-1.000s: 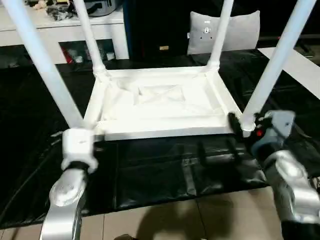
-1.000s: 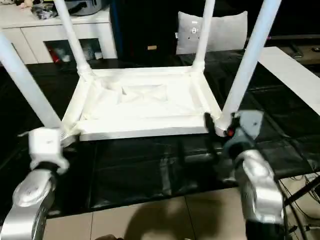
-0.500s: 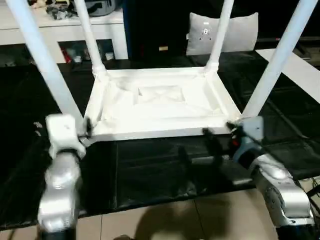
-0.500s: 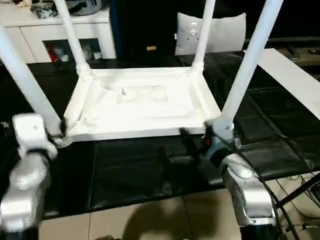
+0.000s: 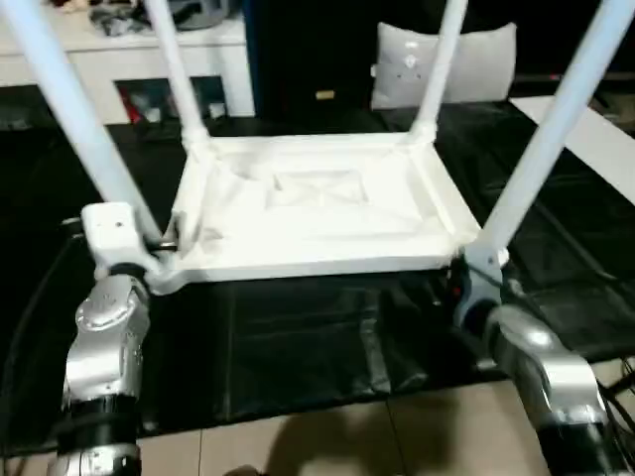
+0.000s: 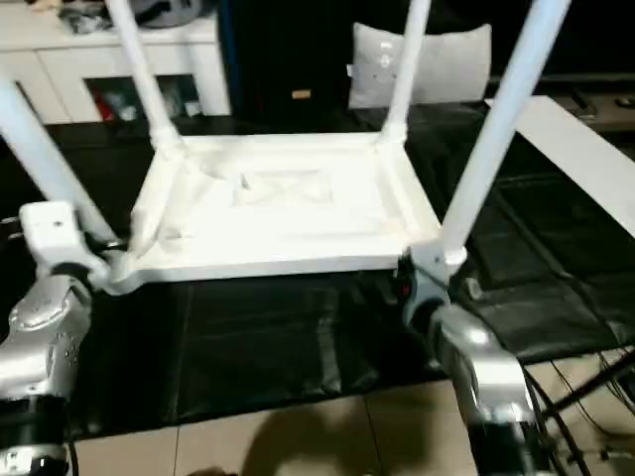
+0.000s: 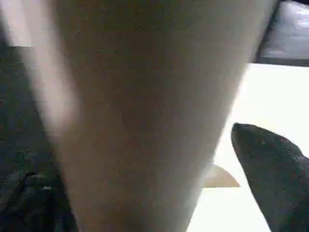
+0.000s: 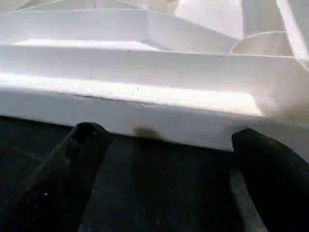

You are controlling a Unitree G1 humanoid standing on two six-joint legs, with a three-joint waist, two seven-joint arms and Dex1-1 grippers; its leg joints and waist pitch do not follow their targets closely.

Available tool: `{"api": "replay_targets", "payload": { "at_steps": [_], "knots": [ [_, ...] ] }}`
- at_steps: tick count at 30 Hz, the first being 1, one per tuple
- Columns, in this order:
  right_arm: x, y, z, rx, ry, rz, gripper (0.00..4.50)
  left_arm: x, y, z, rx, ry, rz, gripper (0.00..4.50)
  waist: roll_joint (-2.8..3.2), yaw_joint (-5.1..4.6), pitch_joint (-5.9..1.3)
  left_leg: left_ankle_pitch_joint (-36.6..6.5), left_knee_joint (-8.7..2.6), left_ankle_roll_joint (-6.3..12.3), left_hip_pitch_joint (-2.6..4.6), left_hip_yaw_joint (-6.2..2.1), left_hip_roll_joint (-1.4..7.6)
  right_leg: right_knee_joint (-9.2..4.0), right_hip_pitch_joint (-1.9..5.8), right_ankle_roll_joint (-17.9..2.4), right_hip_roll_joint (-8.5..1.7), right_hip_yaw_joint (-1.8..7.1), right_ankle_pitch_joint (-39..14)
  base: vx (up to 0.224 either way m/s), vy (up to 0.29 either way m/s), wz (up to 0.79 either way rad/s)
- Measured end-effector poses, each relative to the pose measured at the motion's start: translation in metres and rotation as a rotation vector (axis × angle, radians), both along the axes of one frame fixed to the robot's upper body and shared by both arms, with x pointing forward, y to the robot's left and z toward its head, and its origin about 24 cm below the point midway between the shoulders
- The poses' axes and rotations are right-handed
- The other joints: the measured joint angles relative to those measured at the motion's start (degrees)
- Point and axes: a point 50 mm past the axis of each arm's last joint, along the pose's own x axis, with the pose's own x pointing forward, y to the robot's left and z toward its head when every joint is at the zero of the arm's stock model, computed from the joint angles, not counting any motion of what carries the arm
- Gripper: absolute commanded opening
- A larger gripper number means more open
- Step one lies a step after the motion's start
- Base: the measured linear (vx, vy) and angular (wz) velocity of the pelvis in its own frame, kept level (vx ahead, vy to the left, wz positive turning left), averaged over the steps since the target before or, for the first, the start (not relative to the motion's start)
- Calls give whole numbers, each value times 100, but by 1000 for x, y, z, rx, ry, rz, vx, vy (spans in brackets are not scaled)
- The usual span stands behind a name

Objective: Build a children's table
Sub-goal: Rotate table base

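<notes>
The children's table (image 5: 317,213) lies upside down on a black mat (image 5: 298,337) on the floor, its ribbed underside facing up and its four legs rising from the corner sockets, each long axis near vertical and splayed outward toward the top. The square top sits flat, one edge running between the two hands.

The left hand (image 5: 164,243) is at the near left corner, just beside the base of the near left leg (image 5: 74,109). Its wrist view has that leg close in front, standing between the two black fingers (image 7: 270,174), so the hand is spread around the leg; whether the fingers touch it I cannot tell.

The right hand (image 8: 164,159) is at the near right corner, below the near right leg (image 5: 546,129). Its wrist view shows what the head views hide: both fingers (image 8: 63,174) wide apart, low over the mat, their tips just short of the tabletop's rim, with a round socket beyond.

Past the far legs, beyond both hands, a grey cushion (image 5: 446,64) leans against a dark backdrop and a white cabinet (image 5: 109,59) stands further left
</notes>
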Motion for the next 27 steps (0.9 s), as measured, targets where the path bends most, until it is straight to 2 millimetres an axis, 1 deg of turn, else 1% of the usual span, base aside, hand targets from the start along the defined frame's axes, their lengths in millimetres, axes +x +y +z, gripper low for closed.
{"api": "replay_targets", "payload": {
  "at_steps": [2, 4, 5, 7, 9, 11, 15, 17, 21, 23, 24, 25, 26, 27],
  "knots": [
    [3, -2, -2, -9, 12, -6, 450, -3, 1, 2, 3, 7, -112, 447, -1, 19, -1, 0, 0, 0, 1, 1, -1, 2, 0, 0, -1, 1, 0, 0, 0, 0],
    [3, -3, -5, -12, 25, -9, 450, -4, -3, 3, -5, 4, -184, 447, -2, 77, -1, 0, 0, 0, 2, 6, -2, 2, 4, -1, -4, 4, 0, 0, 0, 0],
    [4, -2, -6, -8, 31, -4, 450, -6, -4, 3, -4, 14, -230, 447, -6, 80, -1, 0, 0, 0, 4, 10, -2, 3, 4, -3, -5, 7, 1, 0, 0, 0],
    [10, -3, -9, -10, 46, 5, 450, -16, -4, 6, 10, 68, -440, 447, -19, 80, -4, 0, 1, 0, 12, 14, -2, 8, 3, -5, -5, 11, 2, 0, 0, 0],
    [15, -7, -10, -24, 54, 3, 450, -23, -12, 8, -25, 105, -612, 447, -20, 102, -4, 1, 1, -1, 14, 19, -4, 9, 3, -11, -7, 15, 6, 0, 0, 0],
    [17, -4, -10, -15, 47, 17, 450, -26, -21, 9, -66, 119, -705, 447, -21, 107, -4, 1, 1, -1, 19, 24, -4, 12, 4, -16, -8, 19, 9, 0, 0, 0],
    [22, 0, -12, 2, 42, 49, 450, -35, -45, 15, -154, 136, -903, 447, -49, 57, -1, 5, 3, -8, 26, 27, 1, 34, -2, -20, -7, 23, 11, 0, 0, 0],
    [23, 2, -14, -4, 44, 67, 450, -37, -54, 17, -168, 127, -948, 447, -52, 19, -1, 7, 4, -11, 31, 28, 1, 42, -2, -19, -6, 23, 11, 0, 0, 0],
    [30, 8, -16, -18, 48, 118, 450, -36, -83, 24, -229, 90, -1053, 447, -82, -40, 16, 11, 8, -16, 33, 28, 2, 47, -4, -36, -6, 23, 23, 0, 0, 0],
    [32, 12, -15, -14, 38, 139, 450, -39, -97, 26, -257, 88, -1121, 447, -100, -102, 24, 11, 11, -17, 35, 28, 4, 51, -4, -38, -4, 24, 24, 0, 0, 0],
    [34, 14, -14, -17, 34, 158, 450, -41, -103, 27, -279, 94, -1156, 447, -110, -154, 29, 11, 12, -17, 37, 28, 4, 60, -7, -38, -3, 25, 24, 0, 0, 0],
    [34, 15, -14, -19, 33, 162, 450, -41, -104, 28, -282, 95, -1164, 447, -112, -164, 31, 11, 12, -17, 36, 28, 4, 63, -8, -38, -3, 26, 24, 0, 0, 0],
    [36, 18, -13, -21, 23, 187, 450, -42, -111, 30, -302, 95, -1203, 447, -123, -197, 37, 12, 13, -19, 36, 28, 5, 73, -13, -37, -3, 26, 23, 0, 0, 0],
    [36, 19, -12, -22, 19, 194, 450, -43, -115, 32, -305, 93, -1221, 447, -125, -210, 37, 12, 13, -19, 37, 28, 7, 76, -14, -37, -2, 26, 20, 0, 0, 0]
  ]
}}
